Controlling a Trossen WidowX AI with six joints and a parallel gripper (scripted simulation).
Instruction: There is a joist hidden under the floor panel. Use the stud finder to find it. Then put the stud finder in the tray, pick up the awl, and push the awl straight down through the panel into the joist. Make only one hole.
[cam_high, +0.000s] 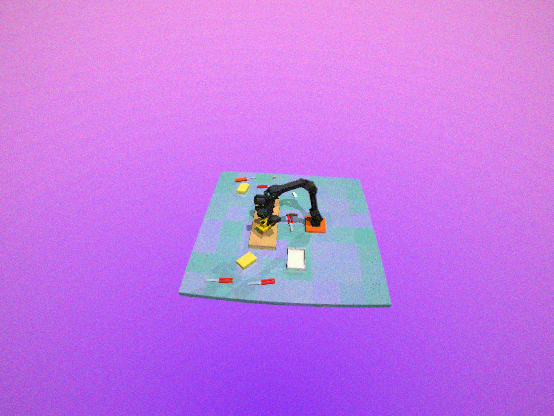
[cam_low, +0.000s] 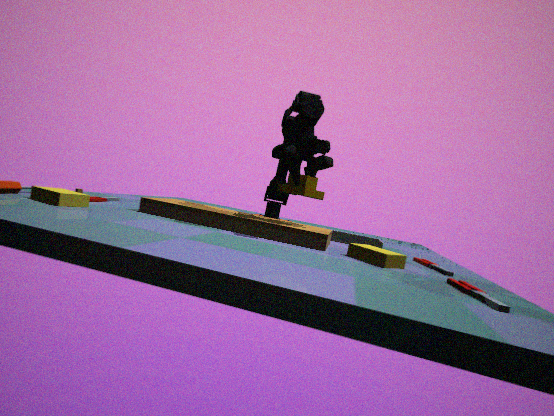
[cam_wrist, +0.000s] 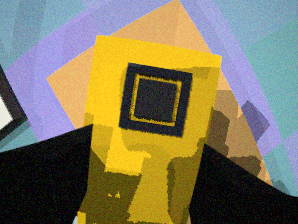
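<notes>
Face marking: on the stud finder (cam_high: 263, 228) (cam_low: 310, 186) (cam_wrist: 155, 100) we see a dark square frame around a smaller dark square, outlined in yellow.
Finder's place: we see it raised above the floor panel (cam_high: 263, 241) (cam_low: 240, 220) (cam_wrist: 65, 82), apart from its surface, and outside the tray (cam_high: 296, 259) (cam_low: 357, 238) (cam_wrist: 4, 120).
Finder's long axis: in our wrist view it runs from the picture's top to its bottom, the top end leaning a little right, at an angle to the panel's length.
Finder's face: we see the marked side turned toward the wrist camera.
Gripper: we have the fingers of the gripper (cam_high: 264, 222) (cam_low: 303, 177) (cam_wrist: 145, 136) pinching the yellow finder, one on each side.
Panel's direction: from the top, its length runs up and down our picture.
Yellow blocks: one (cam_high: 243, 188) (cam_low: 60, 196) lies near the panel's far end, another (cam_high: 246, 260) (cam_low: 376, 255) near the lower end.
Lower tools: we see two red-handled tools (cam_high: 225, 280) (cam_low: 477, 295) lying flat, both thin ends pointing left from above.
Awl: we cannot tell which tool it is.
</notes>
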